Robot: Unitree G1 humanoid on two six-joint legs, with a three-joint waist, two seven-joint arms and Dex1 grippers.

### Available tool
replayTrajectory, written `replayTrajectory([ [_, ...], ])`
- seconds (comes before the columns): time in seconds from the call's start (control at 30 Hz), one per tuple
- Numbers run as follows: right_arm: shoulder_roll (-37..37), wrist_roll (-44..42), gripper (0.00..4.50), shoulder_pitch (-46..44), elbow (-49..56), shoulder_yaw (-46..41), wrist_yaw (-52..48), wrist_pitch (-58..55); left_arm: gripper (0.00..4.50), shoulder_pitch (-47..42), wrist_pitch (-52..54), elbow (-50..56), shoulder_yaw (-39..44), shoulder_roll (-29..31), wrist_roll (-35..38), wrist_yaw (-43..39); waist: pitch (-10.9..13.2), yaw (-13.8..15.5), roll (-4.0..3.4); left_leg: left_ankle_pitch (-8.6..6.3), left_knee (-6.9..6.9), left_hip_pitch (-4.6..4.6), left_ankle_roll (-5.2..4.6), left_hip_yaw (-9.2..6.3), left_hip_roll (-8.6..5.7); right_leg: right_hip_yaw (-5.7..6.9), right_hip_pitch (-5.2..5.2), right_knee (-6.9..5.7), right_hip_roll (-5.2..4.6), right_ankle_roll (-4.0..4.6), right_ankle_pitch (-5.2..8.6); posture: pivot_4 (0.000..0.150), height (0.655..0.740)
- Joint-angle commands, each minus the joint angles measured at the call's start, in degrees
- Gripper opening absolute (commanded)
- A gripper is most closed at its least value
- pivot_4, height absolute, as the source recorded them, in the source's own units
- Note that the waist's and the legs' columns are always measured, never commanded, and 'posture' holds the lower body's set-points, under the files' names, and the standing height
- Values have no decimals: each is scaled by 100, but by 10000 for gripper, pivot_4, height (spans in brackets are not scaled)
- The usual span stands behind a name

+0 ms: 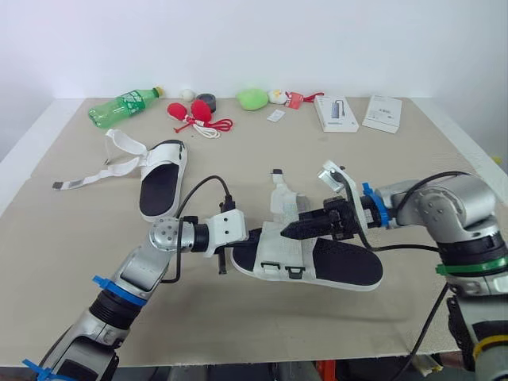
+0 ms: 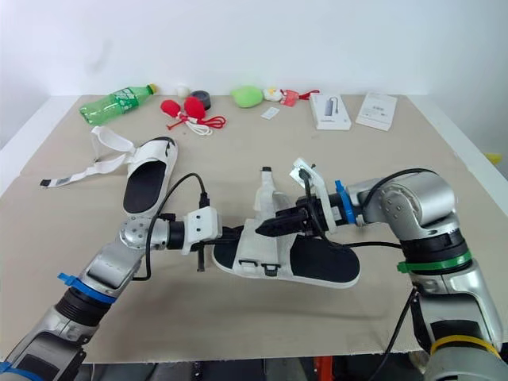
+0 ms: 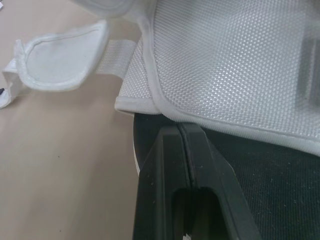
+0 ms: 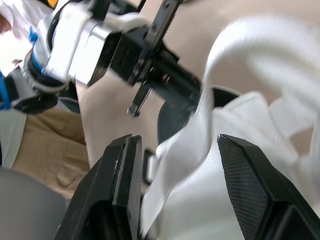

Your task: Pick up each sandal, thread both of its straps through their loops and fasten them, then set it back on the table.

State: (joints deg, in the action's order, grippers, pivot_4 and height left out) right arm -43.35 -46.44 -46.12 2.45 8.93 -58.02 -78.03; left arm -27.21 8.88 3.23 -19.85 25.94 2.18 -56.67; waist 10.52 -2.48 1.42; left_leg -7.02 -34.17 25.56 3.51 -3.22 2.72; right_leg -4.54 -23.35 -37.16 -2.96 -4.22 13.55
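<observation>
The sandal [image 1: 341, 266] lies near the middle of the table [image 1: 413, 182], towards its near edge, between your two grippers, with its white mesh upper [image 1: 279, 242] unfastened and one strap [image 1: 279, 192] standing up. It looks light, with a fairly stiff sole but floppy fabric straps that will likely fold away from a push, so pin the sole and take a strap close to its free end. Your right gripper [image 4: 175, 140] has its fingers apart around the upper's fabric. The left gripper [image 3: 181, 127] has its fingers pressed together on the black footbed just under the upper's edge, with nothing visible between them.
</observation>
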Motion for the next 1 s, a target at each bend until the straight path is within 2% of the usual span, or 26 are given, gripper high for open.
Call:
replayTrajectory([
  [0.03, -8, 16, 13165, -150, -39, -209, 28, 59, 0, -27, -26, 66, 27, 22, -18, 36, 0, 0, 0, 0, 0, 1, -1, 0, 0, 0, 0, 0, 0, -1, 0, 1500, 7400],
  [0.07, -35, -14, 10044, -125, -19, -210, -5, 29, 0, -18, -30, 64, 32, 33, -20, 35, 0, -3, 0, -1, 0, 1, -1, 0, 0, 0, 0, 0, 0, -1, 0, 1500, 7400],
  [0.1, -56, -30, 4020, -109, -3, -205, -32, 15, 0, -14, -35, 59, 36, 40, -21, 34, 0, -3, 0, -1, 0, 1, -1, 0, 0, 0, -1, 0, 0, 0, 0, 1500, 7400],
  [0.13, -88, -91, 1854, -58, 61, -228, -47, -61, 0, -5, -32, 68, 41, 50, -18, 32, 0, -4, 0, -1, 0, 1, -2, 0, 0, 0, -1, 0, 0, 0, 0, 1500, 7400],
  [0.47, -100, -582, 1854, 626, 855, -663, 280, -567, 0, 6, -16, 93, 24, 71, -20, 24, 0, -5, 0, -2, -2, 1, -4, 0, 0, 0, 0, 0, 0, 2, -2, 1500, 7400],
  [0.7, -272, -573, 1854, 1241, 1351, -624, 267, -307, 0, -20, -22, 80, -6, 26, -21, 28, 0, 2, 0, -2, -2, 1, -4, 0, 0, 0, 1, 0, 0, 0, 0, 1500, 7400],
  [0.87, -431, -564, 1854, 1221, 1281, -538, 176, -240, 0, -15, -30, 84, -20, 19, -19, 15, 0, -3, 0, -2, -5, 0, -4, 0, 0, -1, 1, 0, 0, 2, -2, 1500, 7400],
  [0.9, -509, -602, 5917, 1182, 1275, -499, 92, -274, 0, -13, -31, 88, -23, 18, -19, 16, 0, -3, 0, -2, -6, 1, -4, 0, 0, -1, 1, 0, 0, 3, -2, 1500, 7400],
  [0.97, -689, -608, 9113, 1158, 1342, -388, -172, -147, 0, -7, -30, 100, -31, 17, -18, 19, 0, -3, 0, -2, -9, 1, -4, 1, 0, -1, 2, 0, -1, 3, -2, 1500, 7400],
  [1.0, -811, -605, 16047, 1136, 1341, -365, -366, -41, 0, -8, -30, 103, -35, 15, -16, 18, 0, -3, 0, -3, -9, 1, -4, 1, 0, 0, 1, 1, -1, 2, -2, 1500, 7400],
])
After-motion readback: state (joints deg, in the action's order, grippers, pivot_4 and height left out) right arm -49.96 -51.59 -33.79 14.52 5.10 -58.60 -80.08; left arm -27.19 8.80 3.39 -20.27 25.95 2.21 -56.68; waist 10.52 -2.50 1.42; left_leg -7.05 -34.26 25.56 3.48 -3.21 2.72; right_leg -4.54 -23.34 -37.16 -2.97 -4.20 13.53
